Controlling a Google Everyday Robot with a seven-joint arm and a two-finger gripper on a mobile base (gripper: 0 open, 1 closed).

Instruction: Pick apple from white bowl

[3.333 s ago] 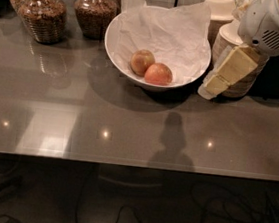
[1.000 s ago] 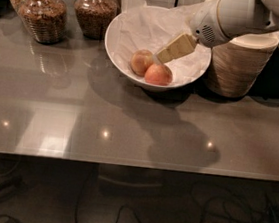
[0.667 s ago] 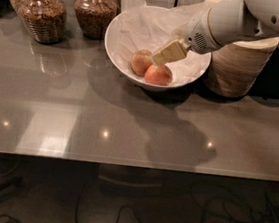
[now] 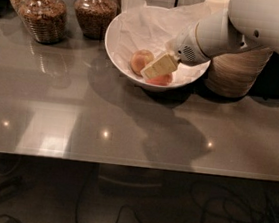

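The white bowl (image 4: 117, 50), lined with crumpled white paper, stands at the back middle of the grey table. In it lie two apples: a paler one with tan patches (image 4: 140, 61) on the left and the orange-red apple (image 4: 162, 79) on the right. My gripper (image 4: 158, 67) reaches into the bowl from the right on the white arm. Its cream fingers (image 4: 161, 65) lie over the top of the orange-red apple and hide most of it, just right of the paler apple.
Two glass jars of brown grains (image 4: 41, 12) (image 4: 95, 7) stand at the back left. A stack of beige disposable bowls (image 4: 235, 69) stands just right of the white bowl, under the arm. The table's front edge (image 4: 123, 165) runs across the lower middle.
The gripper came from the right side by the beige stack into the bowl, then moved down and left onto the orange-red apple, now covering most of it.
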